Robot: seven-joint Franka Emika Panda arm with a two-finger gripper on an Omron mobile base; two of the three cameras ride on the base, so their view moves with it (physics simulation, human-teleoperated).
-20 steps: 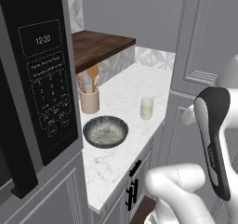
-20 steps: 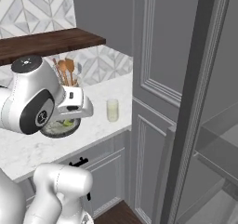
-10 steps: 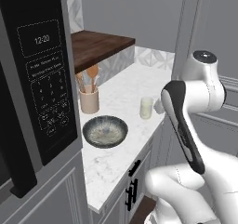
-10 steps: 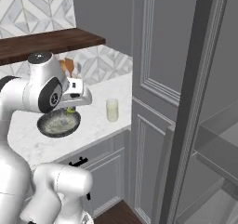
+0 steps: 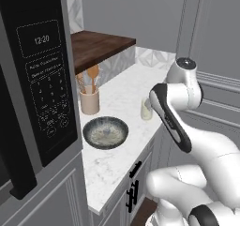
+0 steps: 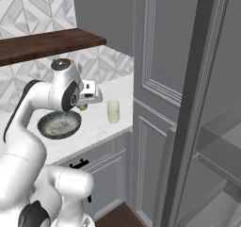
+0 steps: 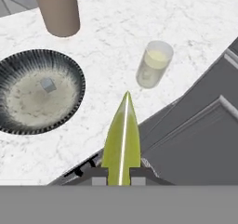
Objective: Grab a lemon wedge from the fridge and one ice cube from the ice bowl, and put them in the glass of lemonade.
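Note:
In the hand view my gripper is shut on a yellow-green lemon wedge whose tip points away from the hand. It hangs over the counter top. Ahead and slightly right stands the glass of lemonade, upright. The ice bowl lies to the left with one ice cube inside. From the right base view the gripper hovers above the bowl, left of the glass. In the left base view the arm partly covers the glass beside the bowl. The fridge stands open at the right.
A beige crock with wooden spoons stands behind the bowl on the marble counter. A dark microwave looms at the left and a wooden shelf runs above. Grey panelled cabinets flank the counter.
The arm has shifted slightly toward the glass, carrying the lemon wedge. The hand now hangs by the bowl and the glass. The jaws have stayed closed on the wedge.

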